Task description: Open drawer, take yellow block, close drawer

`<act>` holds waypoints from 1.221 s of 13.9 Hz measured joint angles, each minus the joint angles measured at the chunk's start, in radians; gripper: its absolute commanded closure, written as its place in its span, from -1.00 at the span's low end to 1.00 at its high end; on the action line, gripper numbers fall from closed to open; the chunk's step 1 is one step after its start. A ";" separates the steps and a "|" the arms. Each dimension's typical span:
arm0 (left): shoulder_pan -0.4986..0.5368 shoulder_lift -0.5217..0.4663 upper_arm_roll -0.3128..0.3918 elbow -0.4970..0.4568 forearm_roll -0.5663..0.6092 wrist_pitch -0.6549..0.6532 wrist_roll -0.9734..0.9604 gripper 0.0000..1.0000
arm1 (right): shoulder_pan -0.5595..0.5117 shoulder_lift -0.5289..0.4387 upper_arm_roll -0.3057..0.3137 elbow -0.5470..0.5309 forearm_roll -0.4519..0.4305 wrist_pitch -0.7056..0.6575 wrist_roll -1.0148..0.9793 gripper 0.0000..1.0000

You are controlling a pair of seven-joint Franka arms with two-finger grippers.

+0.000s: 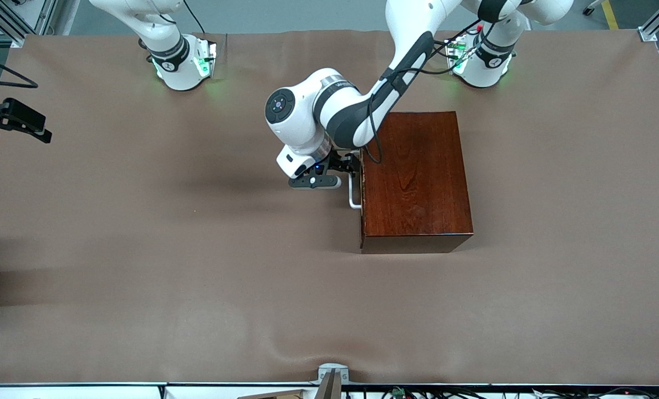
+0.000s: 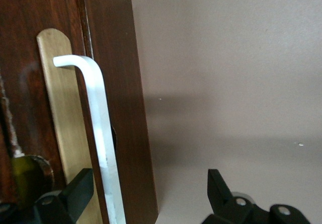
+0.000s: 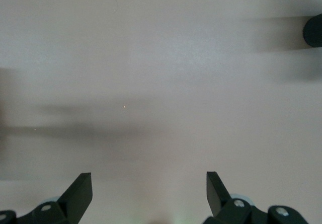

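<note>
Opening step: left gripper (image 2: 146, 194), fingers apart, straddles the white loop handle (image 2: 98, 128) of the shut drawer (image 1: 362, 194); next, clamp and pull. Right gripper (image 3: 149, 194) waits, open. Yellow block unseen.

Table (image 1: 141, 249) covered with brown sheet, slightly rippled. Dark reddish-brown box (image 1: 415, 183) sits directly on it, toward left arm's end. Both arm bases mounted along one edge.
</note>
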 measured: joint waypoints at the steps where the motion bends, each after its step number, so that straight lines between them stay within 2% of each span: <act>1: 0.000 0.006 0.000 0.000 0.000 0.000 0.000 -1.00 | 0.000 0.000 0.000 0.000 0.000 0.000 0.000 -1.00; 7: 0.000 0.017 0.003 0.000 0.000 0.008 -0.007 -1.00 | 0.000 0.000 0.001 0.000 0.000 0.000 0.000 -1.00; 17: -0.001 0.020 0.001 0.000 -0.017 0.118 -0.155 -1.00 | 0.000 0.000 0.000 0.000 0.000 0.000 0.000 -1.00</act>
